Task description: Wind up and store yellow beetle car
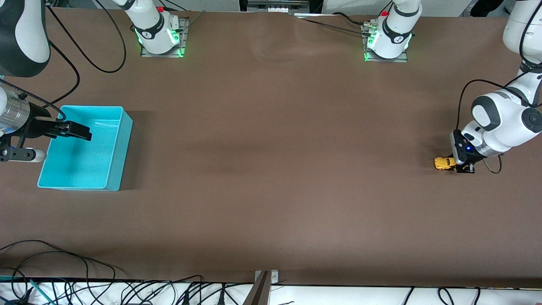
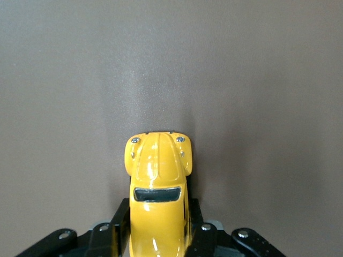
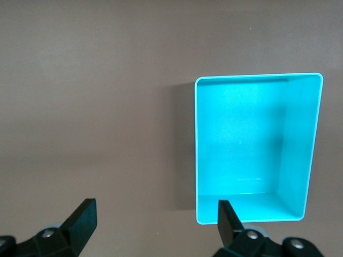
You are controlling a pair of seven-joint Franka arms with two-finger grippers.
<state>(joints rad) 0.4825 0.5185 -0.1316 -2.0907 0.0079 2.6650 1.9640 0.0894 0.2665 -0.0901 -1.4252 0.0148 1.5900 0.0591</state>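
glossy yellow beetle car [image 2: 158, 201], dark windscreen

A wide brown table [image 1: 271, 169] carries two things, well apart. A turquoise bin [image 1: 118, 169] sits at the right arm's end. A tiny yellow beetle car [image 1: 443, 163] rests on its wheels at the left arm's end.

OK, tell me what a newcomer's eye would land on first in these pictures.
First the yellow beetle car, tiny and bright on the brown table at the left arm's end, with the left end effector shut on its rear. Then the turquoise bin at the right arm's end, holding nothing, with the right end effector open above it.
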